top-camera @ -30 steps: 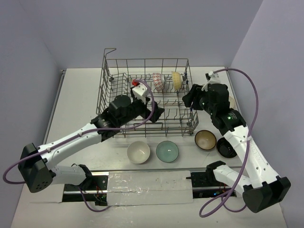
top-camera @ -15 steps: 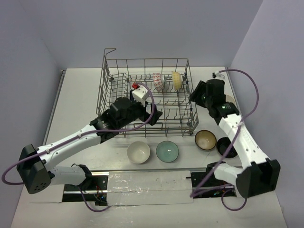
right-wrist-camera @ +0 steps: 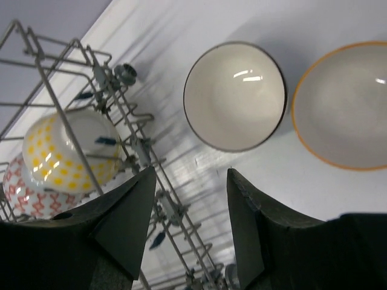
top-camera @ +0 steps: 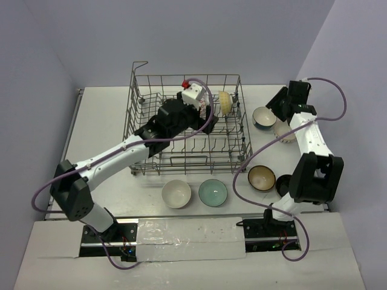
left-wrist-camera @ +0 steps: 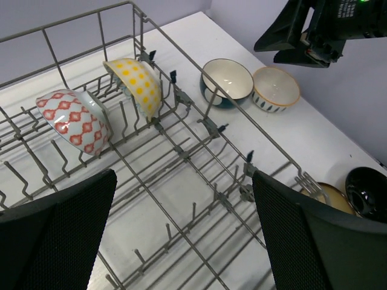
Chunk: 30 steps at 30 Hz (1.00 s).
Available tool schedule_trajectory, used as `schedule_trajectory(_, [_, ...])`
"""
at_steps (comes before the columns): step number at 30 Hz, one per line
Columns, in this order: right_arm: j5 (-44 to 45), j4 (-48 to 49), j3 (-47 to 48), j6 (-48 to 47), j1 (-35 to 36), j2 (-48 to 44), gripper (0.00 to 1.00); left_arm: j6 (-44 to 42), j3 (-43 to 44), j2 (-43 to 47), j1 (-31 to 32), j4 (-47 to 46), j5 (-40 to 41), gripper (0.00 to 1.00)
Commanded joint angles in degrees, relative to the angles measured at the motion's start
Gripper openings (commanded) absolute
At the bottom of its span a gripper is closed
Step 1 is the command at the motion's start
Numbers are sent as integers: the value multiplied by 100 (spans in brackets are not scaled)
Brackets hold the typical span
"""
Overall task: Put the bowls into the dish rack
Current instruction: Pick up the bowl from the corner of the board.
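I see two bowls [left-wrist-camera: 74, 121] in the dish rack [top-camera: 184, 158] ahead of my open left claw [left-wrist-camera: 184, 241], and six on the worktop [top-camera: 103, 121], two beneath my open right claw [right-wrist-camera: 188, 229].

Readable text: none in any view. Only candidate is a short row of small white printed characters on the black housing of my right arm [left-wrist-camera: 338, 24], at the top right corner of the left wrist view. It is cropped by the frame edge and too small to make out.
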<state>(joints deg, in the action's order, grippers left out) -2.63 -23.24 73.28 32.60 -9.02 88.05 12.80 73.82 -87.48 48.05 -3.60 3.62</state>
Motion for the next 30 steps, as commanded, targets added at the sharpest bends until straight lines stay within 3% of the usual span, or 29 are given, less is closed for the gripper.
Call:
schedule_trajectory(1, [8, 13, 538, 1, -118, 405, 58, 12, 588, -313, -296, -71, -431, 99])
schedule_trajectory(14, [-8, 39, 653, -96, -962, 871, 59, 143, 1371, -1033, -586, 193, -1029, 99])
schedule_trajectory(25, [-325, -478, 1803, -289, -953, 1969, 59, 320, 1609, -1262, -587, 324, -1197, 99])
schedule_trajectory(30, [-18, -909, 2735, -526, -944, 2585, 58, 346, 1662, -1263, -586, 333, -1188, 99])
